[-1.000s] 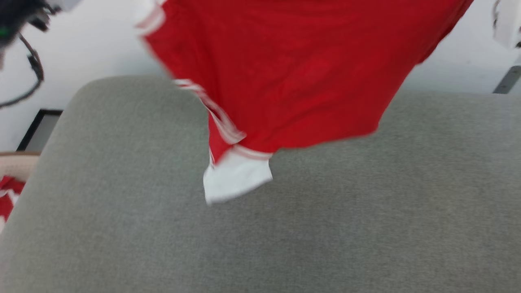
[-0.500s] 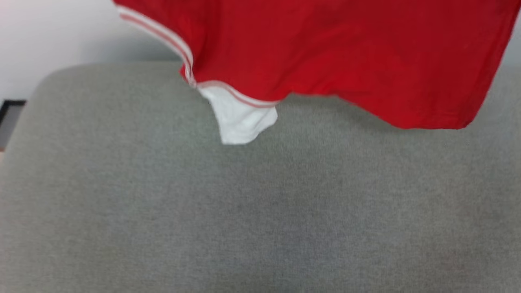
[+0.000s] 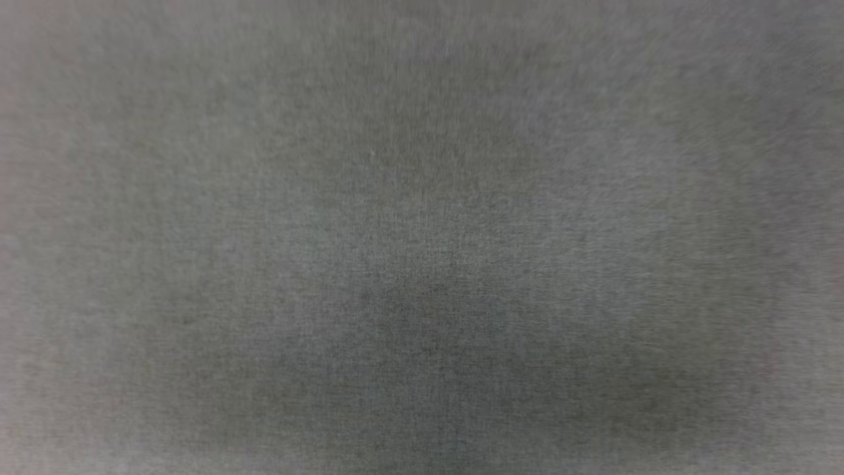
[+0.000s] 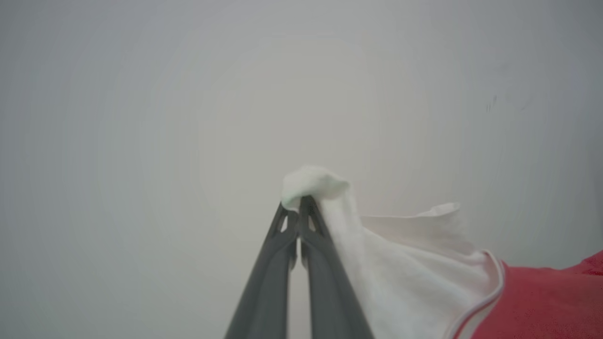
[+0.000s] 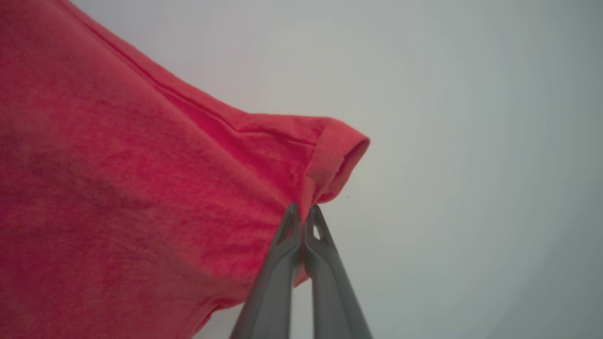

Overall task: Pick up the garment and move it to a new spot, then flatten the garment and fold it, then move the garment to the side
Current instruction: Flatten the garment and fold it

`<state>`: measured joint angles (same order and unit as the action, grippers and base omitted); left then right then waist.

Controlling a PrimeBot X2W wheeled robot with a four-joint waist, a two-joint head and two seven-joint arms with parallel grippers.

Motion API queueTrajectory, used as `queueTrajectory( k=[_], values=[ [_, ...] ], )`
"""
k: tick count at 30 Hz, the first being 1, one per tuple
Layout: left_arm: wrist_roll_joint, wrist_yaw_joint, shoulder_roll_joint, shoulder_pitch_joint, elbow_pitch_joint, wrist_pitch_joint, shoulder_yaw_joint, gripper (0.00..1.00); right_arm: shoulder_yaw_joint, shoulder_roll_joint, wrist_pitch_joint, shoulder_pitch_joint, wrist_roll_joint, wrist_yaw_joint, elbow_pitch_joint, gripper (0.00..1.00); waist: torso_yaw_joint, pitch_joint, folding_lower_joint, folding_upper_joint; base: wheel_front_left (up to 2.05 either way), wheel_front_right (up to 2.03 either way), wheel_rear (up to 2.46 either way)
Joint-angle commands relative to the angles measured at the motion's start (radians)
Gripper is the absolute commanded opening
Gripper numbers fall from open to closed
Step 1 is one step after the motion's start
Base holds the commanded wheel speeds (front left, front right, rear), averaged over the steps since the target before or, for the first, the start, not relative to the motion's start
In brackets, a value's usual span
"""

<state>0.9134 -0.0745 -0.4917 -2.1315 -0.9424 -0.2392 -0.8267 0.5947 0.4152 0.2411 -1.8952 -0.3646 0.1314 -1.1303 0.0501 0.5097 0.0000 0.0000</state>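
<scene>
Garment: the garment (image 5: 141,188) was held up against a plain pale backdrop, pinched at two places, one by each hand.
Left grip: the left hand (image 4: 298,203) was clenched on a bunched tip of the white sleeve panel (image 4: 405,263). A small fold stood just past the fingertips, and the cloth draped down along the finger on that view's right.
Right grip: the right hand (image 5: 304,209) was clamped on red cloth just below a rolled hem corner (image 5: 337,160), its fingers pressed together with the fabric between them.
Edges: in the left wrist view a thin striped trim (image 4: 494,287) marked where white met red, near the lower right. In the right wrist view a stitched seam ran from the upper left toward the hem corner.
Open room: the pale backdrop (image 4: 141,141) lay bare around both hands, to the left of the left hand and to the right of the right hand in their own views. The head view gave a blurred grey cloth surface (image 3: 422,237), whose borders could not be made out.
Direction: from the left hand the cloth ran down and to the right of its view; from the right hand it spread to the left and upward.
Long axis: it could not be told, since only the parts near each grip showed.
</scene>
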Motion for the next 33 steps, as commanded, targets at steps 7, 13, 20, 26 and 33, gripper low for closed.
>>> queueTrajectory(
  k=[7,13,20,26,33],
  values=[
    [0.070,-0.053,0.000,0.107,0.049,-0.026,0.103,0.00,-0.073,-0.056,0.023,0.057,0.126,-0.001,-0.078,0.00,0.070,0.232,0.0000,0.0000,0.00,0.00,0.00],
    [0.109,-0.055,-0.016,0.375,0.119,-0.022,0.070,0.00,-0.085,-0.084,0.020,0.214,0.128,-0.001,-0.121,0.00,0.097,0.190,0.0000,0.0000,0.00,0.00,0.00],
    [0.207,-0.055,-0.092,0.676,0.283,0.090,-0.081,0.00,-0.022,-0.111,-0.060,0.413,-0.006,-0.001,-0.081,0.00,0.103,0.066,0.0000,0.0000,0.00,0.00,0.00],
    [0.275,-0.041,-0.202,0.908,0.471,0.149,-0.137,0.00,0.104,0.002,-0.153,0.637,-0.200,-0.001,0.136,0.00,0.089,-0.079,0.0000,0.0000,0.00,0.00,0.00],
    [0.347,0.132,-0.430,1.219,0.903,0.267,-0.228,0.00,0.221,0.279,-0.269,0.997,-0.428,-0.001,0.494,0.00,0.084,-0.242,0.0000,0.0000,0.00,0.00,0.00]
  ],
)
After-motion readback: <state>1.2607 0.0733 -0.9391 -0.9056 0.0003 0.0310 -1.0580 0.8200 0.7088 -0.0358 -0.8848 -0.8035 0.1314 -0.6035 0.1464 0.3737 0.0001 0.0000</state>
